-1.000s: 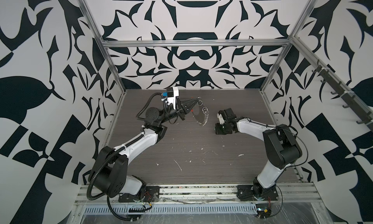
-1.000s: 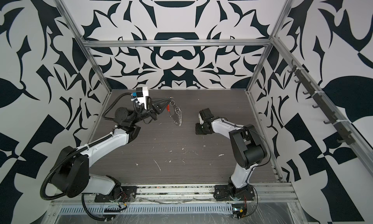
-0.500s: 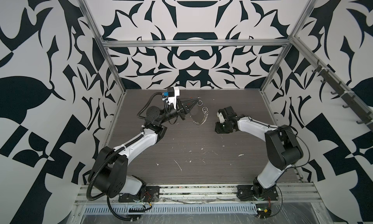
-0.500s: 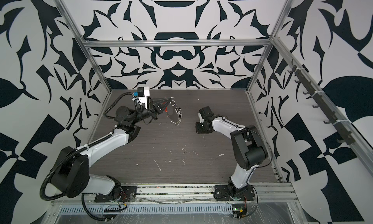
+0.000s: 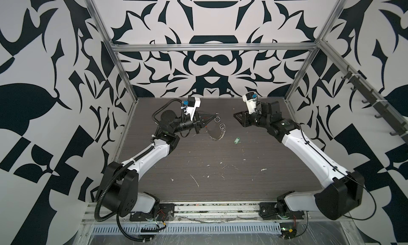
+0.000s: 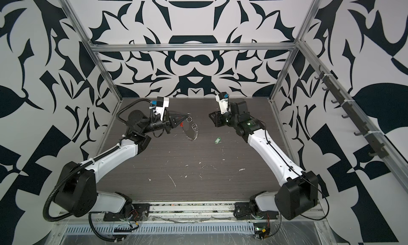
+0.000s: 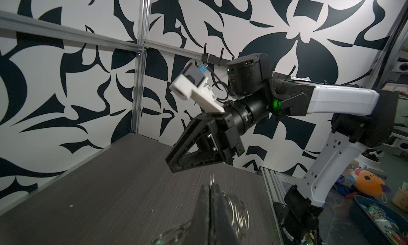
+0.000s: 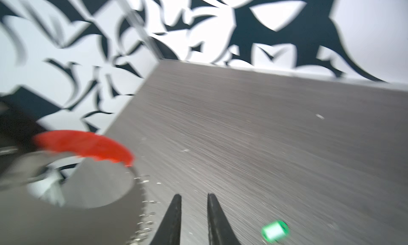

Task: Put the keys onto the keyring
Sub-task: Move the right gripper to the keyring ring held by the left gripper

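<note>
My left gripper [image 5: 212, 119] is raised over the middle of the table [image 5: 176, 166], jaws pinched tight on the keyring [image 5: 219, 133]. The loop hangs from my tips, its red piece [image 6: 182, 124] back under my fingers and the silver rings strung down toward the boards; I cannot tell whether the lowest rings touch the table. In my left wrist view the rings crowd beside my closed fingers [image 7: 217, 213]. Further right, the keys [image 5: 237, 140] lie flat on the table, apart from the loop and touched by nothing. Right of that again, my right gripper [image 5: 235, 116] hangs above the table, pointing across at the left one. Its jaws stand a narrow slot apart, holding nothing, and its blurred wrist view shows the green tag [image 8: 274, 230] down beside them
</note>
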